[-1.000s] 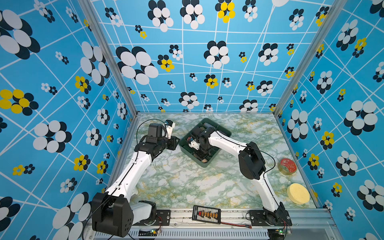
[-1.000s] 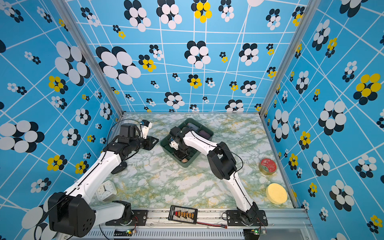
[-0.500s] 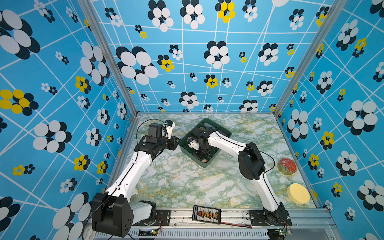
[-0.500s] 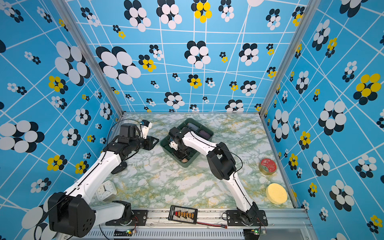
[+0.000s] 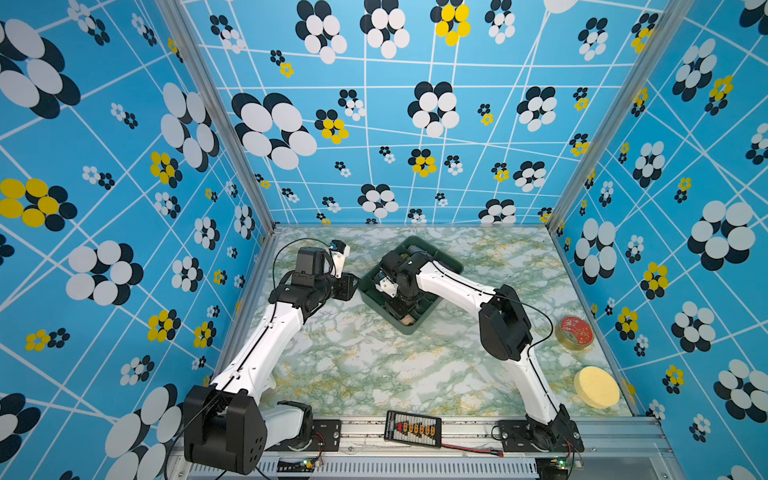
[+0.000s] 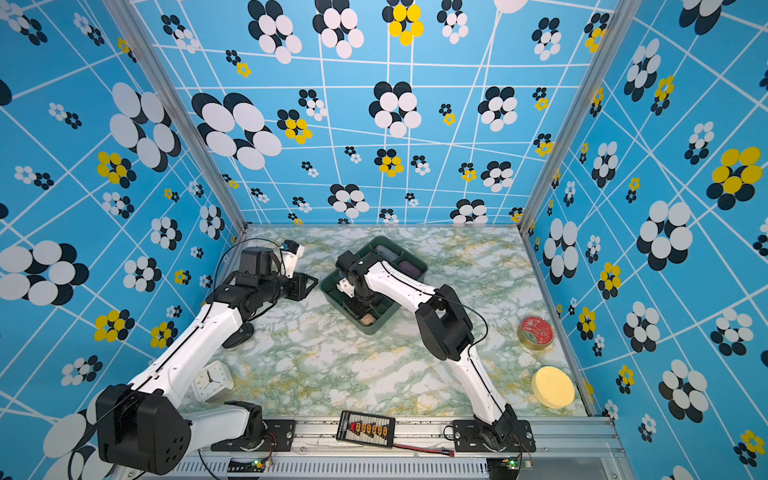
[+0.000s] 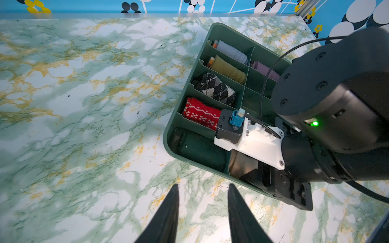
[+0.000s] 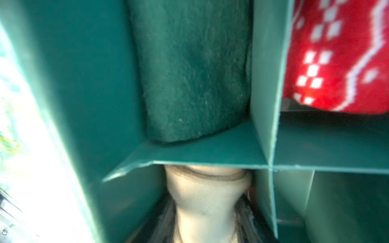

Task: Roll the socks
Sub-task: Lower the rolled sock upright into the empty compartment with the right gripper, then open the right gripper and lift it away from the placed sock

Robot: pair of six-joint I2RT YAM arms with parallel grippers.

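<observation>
The socks (image 8: 207, 202) are a pale cream roll standing in the near corner compartment of the green tray (image 8: 189, 153). A bit of the roll shows in both top views (image 5: 407, 320) (image 6: 368, 320) and in the left wrist view (image 7: 242, 164). My right gripper (image 8: 207, 227) reaches down into that compartment. Its blurred dark fingers (image 8: 166, 218) lie along both sides of the roll, and I cannot tell whether they press on it. My left gripper (image 7: 203, 185) hovers open over bare marble, just outside the tray (image 7: 168, 130), and holds nothing.
Other compartments hold a dark green roll (image 7: 200, 149), a red white-patterned roll (image 7: 200, 114), a black-and-white diamond roll (image 7: 216, 88), and mustard, grey and purple rolls. A red tin (image 5: 573, 331) and yellow sponge (image 5: 596, 387) sit at the right, a white clock (image 6: 212, 380) near left.
The right gripper stays down in the tray's near corner compartment and has shifted only slightly. The left arm has not visibly moved.
</observation>
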